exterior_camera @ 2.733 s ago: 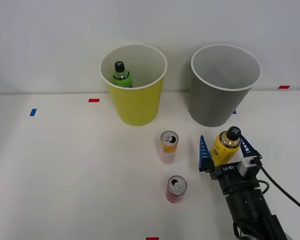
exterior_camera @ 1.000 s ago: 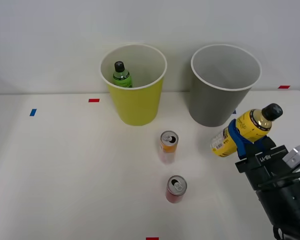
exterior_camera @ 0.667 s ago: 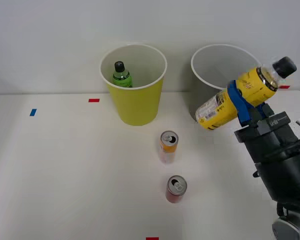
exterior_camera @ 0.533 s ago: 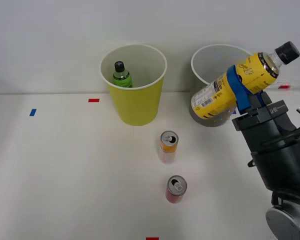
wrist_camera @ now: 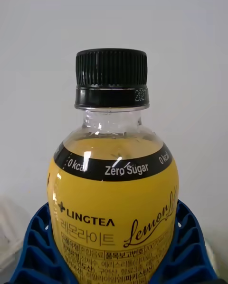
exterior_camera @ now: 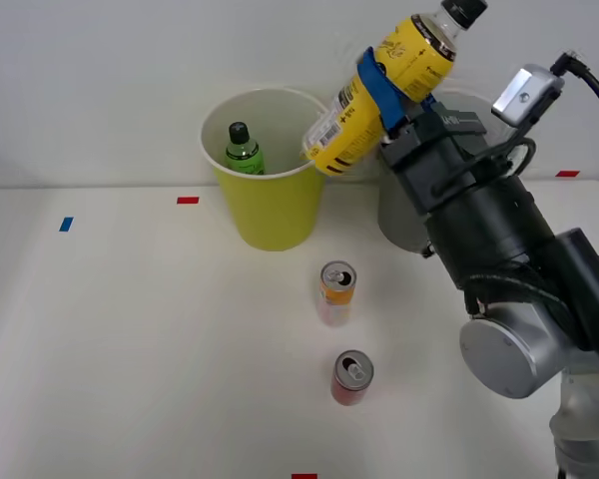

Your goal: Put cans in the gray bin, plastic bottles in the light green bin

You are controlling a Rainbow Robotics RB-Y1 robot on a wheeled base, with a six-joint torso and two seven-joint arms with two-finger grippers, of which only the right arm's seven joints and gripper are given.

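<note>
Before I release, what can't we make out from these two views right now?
- Gray bin, front view: the right arm covers most of it, so its inside can't be checked.
- Yellow bottle, front view: the cap is cut by the top edge; wrist view: its base is hidden between the blue fingers.
- Green bottle, front view: its lower part is hidden by the light green bin wall.

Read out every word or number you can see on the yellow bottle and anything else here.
"0 kcal", "Zero Sugar", "0 kcal": black band on the yellow bottle.
"LINGTEA": its label.
"Lemon": script beside it, cut off.
Korean line and small print below: not readable with confidence.
Stamp on the cap ring: too faint.
Both cans: no readable text.
</note>
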